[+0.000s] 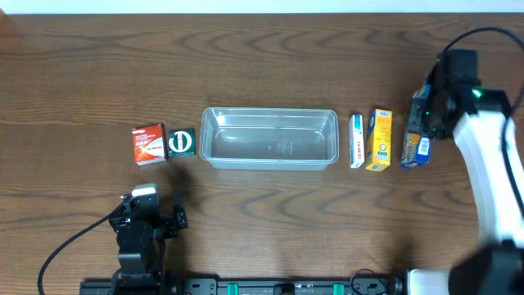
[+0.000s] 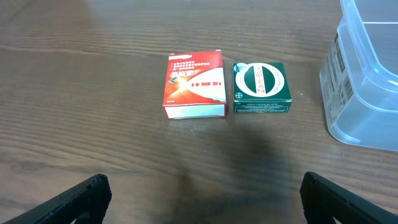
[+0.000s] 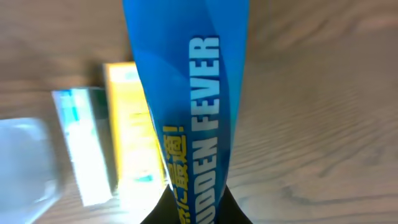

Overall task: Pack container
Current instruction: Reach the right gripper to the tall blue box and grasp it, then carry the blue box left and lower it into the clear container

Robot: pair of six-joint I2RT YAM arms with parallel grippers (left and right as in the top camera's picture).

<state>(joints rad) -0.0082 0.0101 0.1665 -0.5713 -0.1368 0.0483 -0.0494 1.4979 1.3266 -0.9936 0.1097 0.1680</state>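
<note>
1. The container (image 1: pixel 270 138) lies in the middle of the desk (image 1: pixel 270 57) and has nothing inside, so no box is packed yet.
2. At its 9 o'clock sit a green box (image 1: pixel 182 142) and, just beside it, a red box (image 1: pixel 149 144).
3. At its 3 o'clock stand a white box (image 1: pixel 357 141), a yellow box (image 1: pixel 378 139) and a blue box (image 1: pixel 416 149).
4. The right gripper (image 1: pixel 422 123) seems to have its jaws closed on the blue box. I cannot tell whether the box is lifted.
5. The left gripper (image 2: pixel 205 196), at 7 o'clock, has its jaws wide open and holds nothing.
6. In my judgement the task is only at its first pick, and all five boxes are left.
</note>
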